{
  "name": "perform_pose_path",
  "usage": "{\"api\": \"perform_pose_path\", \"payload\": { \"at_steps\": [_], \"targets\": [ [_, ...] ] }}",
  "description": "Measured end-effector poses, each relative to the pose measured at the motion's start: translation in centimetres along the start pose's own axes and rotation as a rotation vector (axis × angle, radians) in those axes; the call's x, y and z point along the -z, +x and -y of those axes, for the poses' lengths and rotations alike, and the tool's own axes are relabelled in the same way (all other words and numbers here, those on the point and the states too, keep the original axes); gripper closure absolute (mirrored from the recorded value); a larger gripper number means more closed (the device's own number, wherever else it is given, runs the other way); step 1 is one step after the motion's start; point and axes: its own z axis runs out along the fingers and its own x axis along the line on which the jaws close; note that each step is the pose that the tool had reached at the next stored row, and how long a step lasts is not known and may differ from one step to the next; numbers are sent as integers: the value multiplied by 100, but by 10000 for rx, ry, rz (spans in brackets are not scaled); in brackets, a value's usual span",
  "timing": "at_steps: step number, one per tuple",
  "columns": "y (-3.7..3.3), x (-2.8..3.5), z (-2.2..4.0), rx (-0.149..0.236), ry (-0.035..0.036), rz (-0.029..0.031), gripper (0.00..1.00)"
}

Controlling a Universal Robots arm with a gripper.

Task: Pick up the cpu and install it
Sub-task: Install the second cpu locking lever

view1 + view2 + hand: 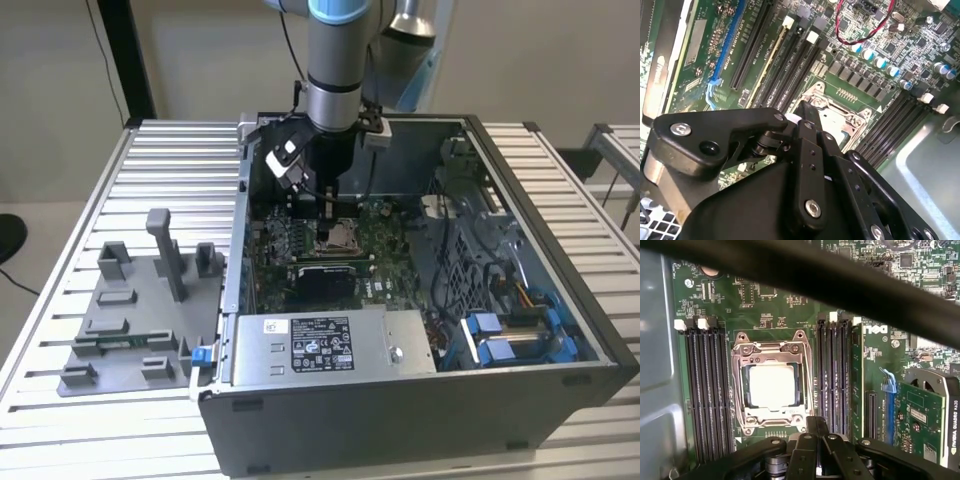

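The cpu [772, 385] is a pale silver square lying flat inside the metal-framed socket [742, 390] on the green motherboard. In the exterior view the cpu [341, 236] shows as a small pale square in the middle of the open computer case [560, 250]. My gripper [817, 422] hangs just above the socket's edge, its black fingers [805, 450] drawn together with nothing between them. In the second wrist view the gripper [809, 112] covers part of the socket [840, 107]. In the exterior view the gripper [330, 210] points straight down over the board.
Memory slots [707, 390] run along both sides of the socket. A graphics card [925, 415] stands nearby. The power supply [330, 340] fills the case's front, with blue plastic brackets [500, 335] beside it. A grey fixture tray [140, 300] sits on the slatted table at the exterior view's left.
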Motion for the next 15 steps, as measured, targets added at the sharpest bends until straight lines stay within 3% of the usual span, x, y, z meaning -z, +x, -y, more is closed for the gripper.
{"api": "perform_pose_path", "payload": {
  "at_steps": [3, 7, 15],
  "targets": [
    [0, -20, 16, 0, -105, -114, 100],
    [-1, -48, 43, 1, -141, -335, 100],
    [-2, -75, 73, 2, -140, -355, 100]
  ]
}}
